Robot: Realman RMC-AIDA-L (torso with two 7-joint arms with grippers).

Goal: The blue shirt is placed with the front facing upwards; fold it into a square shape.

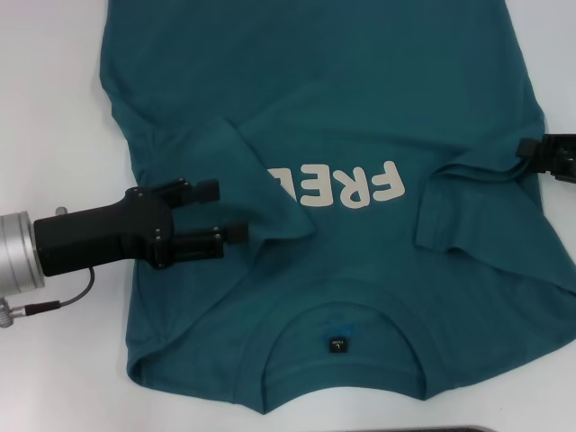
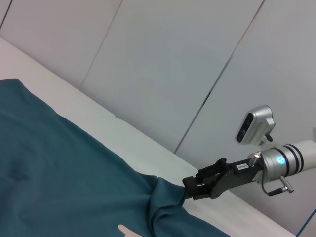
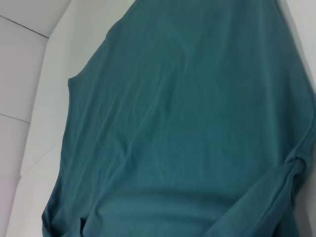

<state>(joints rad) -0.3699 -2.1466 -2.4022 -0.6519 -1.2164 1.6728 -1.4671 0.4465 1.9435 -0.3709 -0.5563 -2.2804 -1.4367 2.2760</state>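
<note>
The blue shirt lies front up on the white table, collar and black neck label nearest me. Both sleeves are folded inward over the chest, and the left one covers part of the cream "FREE" lettering. My left gripper is open and empty, just above the folded left sleeve. My right gripper is at the shirt's right edge. The left wrist view shows it half open at a raised ridge of the shirt. The right wrist view shows mostly shirt cloth.
The white table shows bare on the left of the shirt and at the right edge. A pale panelled wall stands behind the table. A dark strip runs along the table's near edge.
</note>
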